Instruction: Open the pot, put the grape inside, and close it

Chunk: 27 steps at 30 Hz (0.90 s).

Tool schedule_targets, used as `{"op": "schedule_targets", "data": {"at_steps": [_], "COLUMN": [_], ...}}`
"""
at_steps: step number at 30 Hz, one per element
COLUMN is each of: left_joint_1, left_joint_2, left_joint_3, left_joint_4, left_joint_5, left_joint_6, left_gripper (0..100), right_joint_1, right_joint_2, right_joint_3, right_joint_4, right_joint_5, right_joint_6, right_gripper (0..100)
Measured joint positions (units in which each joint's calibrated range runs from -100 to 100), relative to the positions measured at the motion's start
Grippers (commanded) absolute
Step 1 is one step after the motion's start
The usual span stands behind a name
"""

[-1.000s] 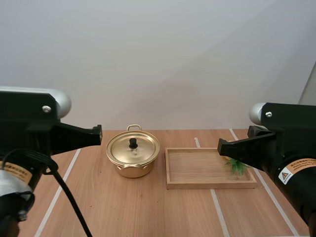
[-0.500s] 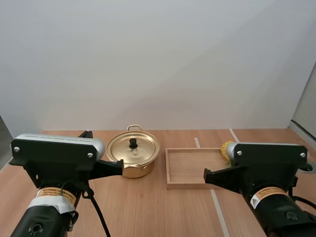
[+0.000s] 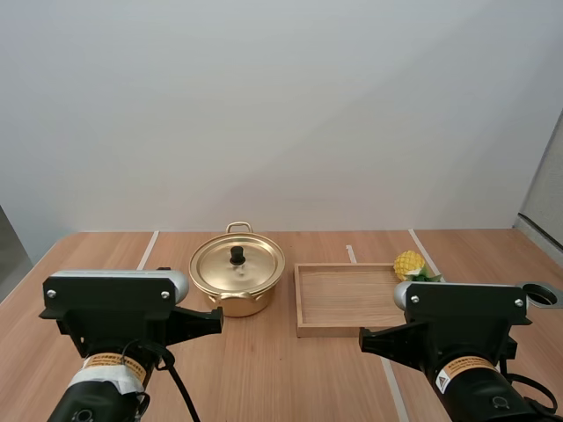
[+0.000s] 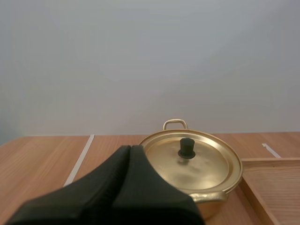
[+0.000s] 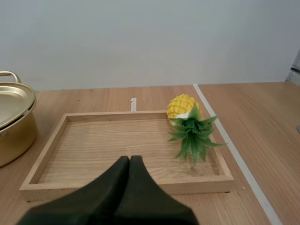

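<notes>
Round gold metal pot (image 3: 236, 274) is stood lidded, left of the shallow wooden tray (image 5: 206, 183). No grape is seen. A small yellow toy pineapple with green leaves (image 5: 183, 108) is lying at the tray's far right corner. It is judged light, stiff and slippery, and best pinched across the body. Left gripper (image 4: 130, 147) and right gripper (image 5: 129, 159) are pressed together, with nothing held or touched.

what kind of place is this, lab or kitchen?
Likely a lab manipulation bench, not a kitchen: a bare wooden table marked with white tape lines, and staged props, a gold lidded pot and a wooden tray with a small pineapple at its corner.
</notes>
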Motion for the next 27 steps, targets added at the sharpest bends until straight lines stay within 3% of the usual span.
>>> {"op": "schedule_targets", "data": {"at_steps": [9, 27], "left_joint_1": [0.63, 0.88], "left_joint_2": [0.00, 0.00], "left_joint_3": [0.11, 0.11], "left_joint_4": [-1.48, -2.98], "left_joint_5": [11.76, 12.13], "left_joint_6": [-0.03, -0.21], "left_gripper": [0, 0], "right_joint_1": [-0.83, -1.16], "right_joint_2": [0.00, 0.00], "right_joint_3": [0.02, 0.02], "right_joint_4": [0.12, 0.12], "right_joint_5": [0.51, 0.51], "right_joint_6": [0.00, 0.00], "right_gripper": [0, 0]}}
